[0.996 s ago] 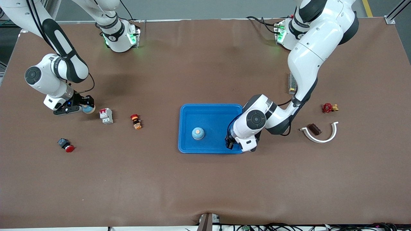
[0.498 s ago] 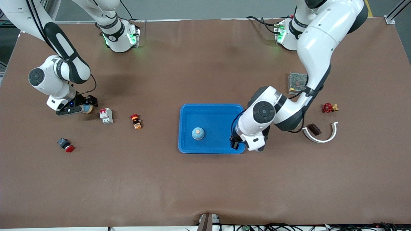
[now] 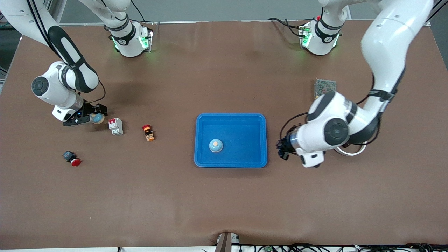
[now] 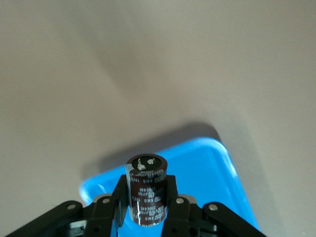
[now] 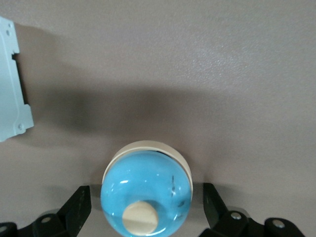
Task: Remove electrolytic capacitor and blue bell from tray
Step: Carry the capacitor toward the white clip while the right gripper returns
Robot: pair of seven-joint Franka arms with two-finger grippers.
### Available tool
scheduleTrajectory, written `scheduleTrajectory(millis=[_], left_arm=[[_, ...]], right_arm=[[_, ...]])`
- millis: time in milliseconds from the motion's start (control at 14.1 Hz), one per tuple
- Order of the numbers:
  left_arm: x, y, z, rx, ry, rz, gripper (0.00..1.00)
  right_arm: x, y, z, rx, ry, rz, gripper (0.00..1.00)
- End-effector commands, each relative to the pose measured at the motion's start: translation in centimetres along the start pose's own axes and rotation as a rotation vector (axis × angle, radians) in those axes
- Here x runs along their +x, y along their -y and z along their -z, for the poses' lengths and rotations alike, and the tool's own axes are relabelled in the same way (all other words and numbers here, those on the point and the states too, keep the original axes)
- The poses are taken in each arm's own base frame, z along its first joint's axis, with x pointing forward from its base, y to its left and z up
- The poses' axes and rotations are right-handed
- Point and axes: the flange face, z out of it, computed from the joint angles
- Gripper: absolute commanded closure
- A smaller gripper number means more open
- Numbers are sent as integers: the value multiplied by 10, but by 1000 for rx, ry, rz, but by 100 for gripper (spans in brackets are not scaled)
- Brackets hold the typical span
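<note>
My left gripper (image 3: 283, 148) is shut on a dark brown capacitor (image 4: 146, 190) and holds it over the table just beside the blue tray (image 3: 257, 120), toward the left arm's end. The tray's corner shows in the left wrist view (image 4: 217, 168). A blue bell (image 3: 216, 145) sits in the tray. My right gripper (image 3: 91, 118) is open around a second blue bell (image 3: 98, 119) at the right arm's end. In the right wrist view the fingers (image 5: 79, 207) stand either side of that bell (image 5: 146, 195) without touching it.
A white circuit breaker (image 3: 116, 126) stands beside the right gripper's bell. An orange-red push button (image 3: 148, 132) and a red emergency button (image 3: 72, 158) lie nearby. A metal mesh box (image 3: 324, 86) and a white curved piece (image 3: 350, 153), partly hidden, lie by the left arm.
My left gripper has swung off the tray's edge toward the left arm's end of the table, the capacitor still in it. My right gripper has shifted slightly at the bell.
</note>
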Motion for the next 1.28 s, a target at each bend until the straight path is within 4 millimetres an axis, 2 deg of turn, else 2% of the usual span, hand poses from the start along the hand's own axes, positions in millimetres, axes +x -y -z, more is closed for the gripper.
scheduleTrajectory(millis=[0, 213, 498, 711, 853, 1067, 1209], left_arm=[[22, 29, 0, 52, -27, -71, 100], [64, 51, -6, 86, -42, -120, 100], [93, 79, -21, 157, -116, -172, 100], [122, 95, -20, 207, -102, -220, 100], [136, 110, -32, 250, -90, -285, 100], [141, 123, -57, 311, -115, -331, 100], [150, 135, -68, 352, -143, -370, 100]], right_arm=[[4, 1, 14, 13, 28, 4, 0], [16, 4, 35, 26, 54, -1, 0], [35, 35, 61, 12, 66, -34, 0], [63, 60, 82, 2, 76, -75, 0], [86, 76, 104, -4, 72, -154, 0], [117, 119, 133, -21, 45, -247, 0], [136, 158, 151, -32, 27, -315, 0]])
